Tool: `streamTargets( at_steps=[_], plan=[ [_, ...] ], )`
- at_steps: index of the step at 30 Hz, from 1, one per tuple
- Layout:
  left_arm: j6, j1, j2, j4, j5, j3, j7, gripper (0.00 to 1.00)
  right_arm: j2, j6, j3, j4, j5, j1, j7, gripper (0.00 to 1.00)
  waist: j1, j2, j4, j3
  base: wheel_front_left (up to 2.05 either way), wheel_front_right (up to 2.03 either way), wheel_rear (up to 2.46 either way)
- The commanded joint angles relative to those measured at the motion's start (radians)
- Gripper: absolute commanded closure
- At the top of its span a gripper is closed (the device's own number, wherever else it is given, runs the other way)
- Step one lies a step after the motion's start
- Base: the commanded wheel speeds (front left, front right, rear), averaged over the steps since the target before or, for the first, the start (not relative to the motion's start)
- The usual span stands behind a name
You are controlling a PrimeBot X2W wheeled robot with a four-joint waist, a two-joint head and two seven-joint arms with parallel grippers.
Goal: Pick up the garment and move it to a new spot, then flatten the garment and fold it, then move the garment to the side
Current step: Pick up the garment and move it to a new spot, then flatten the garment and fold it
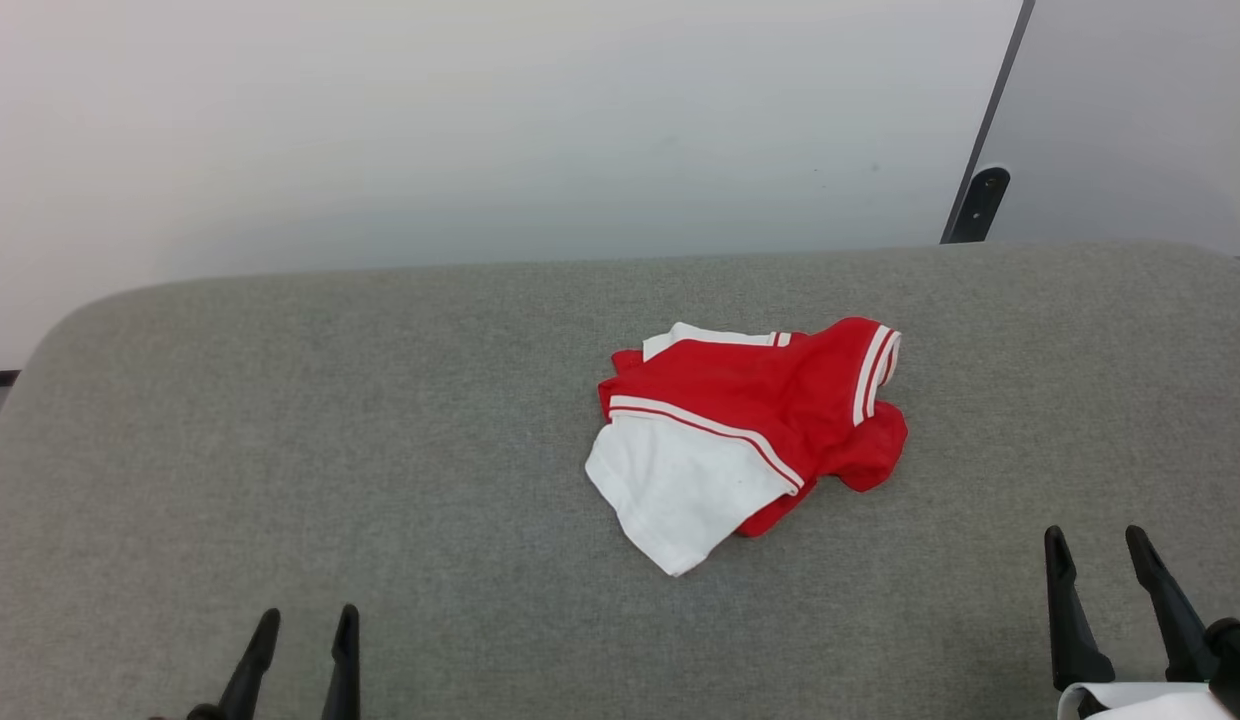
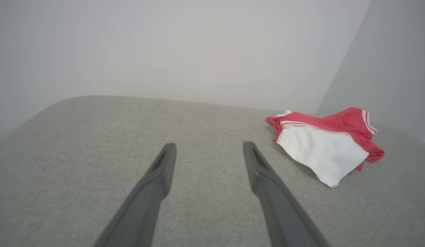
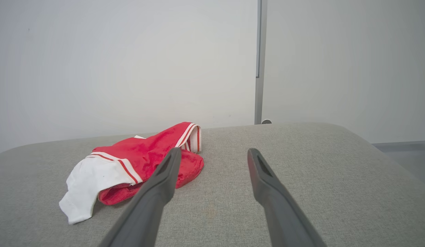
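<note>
The garment (image 1: 750, 420) is a crumpled red T-shirt with a white sleeve spread toward me, lying right of centre on the grey padded surface (image 1: 380, 450). My left gripper (image 1: 305, 625) stands open at the lower left, well short of it, nothing between its fingers. At the lower right my right gripper (image 1: 1097, 545) is open too, off to the shirt's right and nearer me. In the left wrist view the garment (image 2: 322, 144) lies to the right beyond the open left gripper (image 2: 209, 147). From the right wrist, the garment (image 3: 137, 161) sits left of the open right gripper (image 3: 214, 152).
A pale wall rises behind the padded surface's far edge. A dark post (image 1: 975, 205) stands at the back right beside a wall panel seam. The surface rounds off at its back left corner (image 1: 90, 310). A white object (image 1: 1140, 700) shows at the bottom right by my right wrist.
</note>
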Motion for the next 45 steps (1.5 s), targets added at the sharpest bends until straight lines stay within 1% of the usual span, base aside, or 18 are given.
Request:
streamTargets(
  at_steps=[1, 5, 11, 23, 31, 33, 36, 38, 40, 43, 44, 45],
  plan=[
    [-0.012, 0.008, -0.013, 0.007, 0.019, 0.013, 0.000, 0.00, 0.005, -0.001, 0.004, 0.004, 0.005, 0.016, -0.009, 0.00, 0.0000, 0.0000, -0.001, 0.001, 0.00, 0.00, 0.00],
    [-0.027, 0.006, -0.035, 0.013, 0.041, 0.034, 0.000, 0.00, 0.011, -0.001, 0.008, 0.006, 0.005, 0.014, -0.010, 0.00, 0.0000, 0.0000, 0.000, 0.005, 0.00, 0.00, 0.00],
    [-0.039, 0.001, -0.051, 0.014, 0.068, 0.051, 0.000, 0.00, 0.015, -0.001, 0.013, 0.008, -0.001, 0.006, -0.009, 0.00, 0.0000, 0.0000, 0.002, 0.006, 0.00, 0.00, 0.00],
    [-0.045, 0.013, -0.074, 0.014, 0.086, 0.068, 0.000, 0.00, 0.020, -0.001, 0.023, 0.018, -0.003, -0.004, -0.016, 0.00, 0.0000, 0.0000, -0.004, 0.008, 0.00, 0.00, 0.00],
    [-0.046, -0.010, -0.077, 0.012, 0.085, 0.061, 0.000, 0.00, 0.023, -0.001, 0.035, 0.021, -0.002, -0.022, -0.018, 0.00, 0.0000, 0.0000, -0.018, 0.016, 0.00, 0.00, 0.00],
    [-0.046, -0.050, -0.061, 0.005, 0.073, 0.039, 0.000, 0.00, 0.023, -0.001, 0.037, 0.021, -0.001, -0.027, -0.021, 0.00, 0.0000, 0.0000, -0.022, 0.025, 0.00, 0.00, 0.00],
    [-0.046, -0.152, -0.010, 0.005, 0.065, -0.024, 0.000, 0.00, 0.025, -0.001, 0.043, 0.026, 0.004, -0.041, -0.028, 0.00, 0.0000, 0.0000, -0.027, 0.043, 0.00, 0.00, 0.00],
    [-0.046, -0.257, 0.034, 0.015, 0.047, -0.078, 0.008, 0.00, 0.026, -0.001, 0.052, 0.030, 0.006, -0.057, -0.035, 0.00, 0.0000, 0.0000, -0.033, 0.062, 0.00, 0.00, 0.00],
    [-0.046, -0.378, 0.075, 0.037, 0.010, -0.137, 0.040, 0.00, 0.026, -0.001, 0.061, 0.037, 0.008, -0.070, -0.044, 0.00, 0.0000, 0.0000, -0.038, 0.083, 0.00, 0.00, 0.00],
    [-0.046, -0.567, 0.130, 0.109, -0.066, -0.229, 0.161, 0.00, 0.027, -0.001, 0.074, 0.053, 0.013, -0.097, -0.057, 0.00, 0.0000, 0.0000, -0.049, 0.116, 0.00, 0.00, 0.00],
    [-0.045, -0.615, 0.132, 0.155, -0.108, -0.248, 0.229, 0.00, 0.027, -0.001, 0.081, 0.060, 0.016, -0.105, -0.061, 0.00, 0.0000, 0.0000, -0.055, 0.126, 0.00, 0.00, 0.00],
    [-0.045, -0.667, 0.151, 0.193, -0.125, -0.289, 0.305, 0.00, 0.027, -0.001, 0.088, 0.067, 0.016, -0.115, -0.065, 0.00, 0.0000, 0.0000, -0.061, 0.137, 0.00, 0.00, 0.00]
  ],
)
